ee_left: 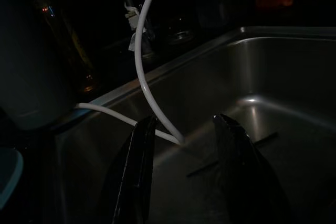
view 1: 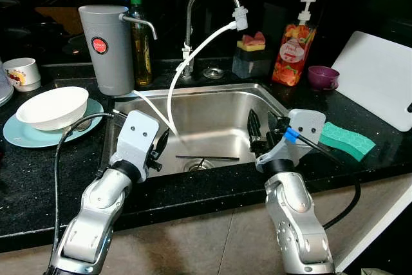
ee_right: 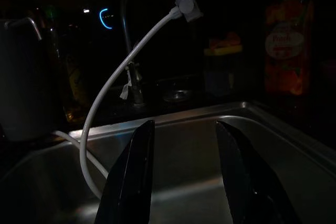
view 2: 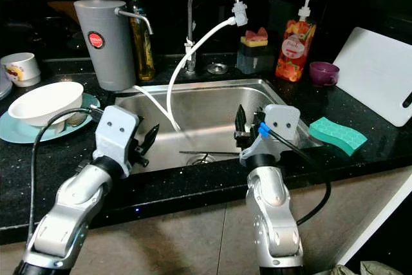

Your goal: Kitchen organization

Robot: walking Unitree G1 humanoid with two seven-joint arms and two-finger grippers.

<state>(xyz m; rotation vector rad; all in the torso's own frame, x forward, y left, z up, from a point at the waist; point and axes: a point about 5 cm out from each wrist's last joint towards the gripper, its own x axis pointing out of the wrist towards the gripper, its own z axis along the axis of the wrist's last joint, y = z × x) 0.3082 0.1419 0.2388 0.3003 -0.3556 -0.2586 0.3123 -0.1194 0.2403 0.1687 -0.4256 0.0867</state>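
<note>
Both grippers hover spread and empty over the sink [view 1: 270, 98]: the left gripper [view 1: 161, 146] at its left side, the right gripper [view 1: 256, 134] at its right. The green sponge [view 1: 346, 139] lies on the counter just right of the right gripper, the nearer of the 2, its long axis running left-right.

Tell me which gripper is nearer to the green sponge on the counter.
Right. The right gripper hangs over the sink's right side, close to the green sponge; the left gripper is over the sink's left side, far across the basin.
</note>
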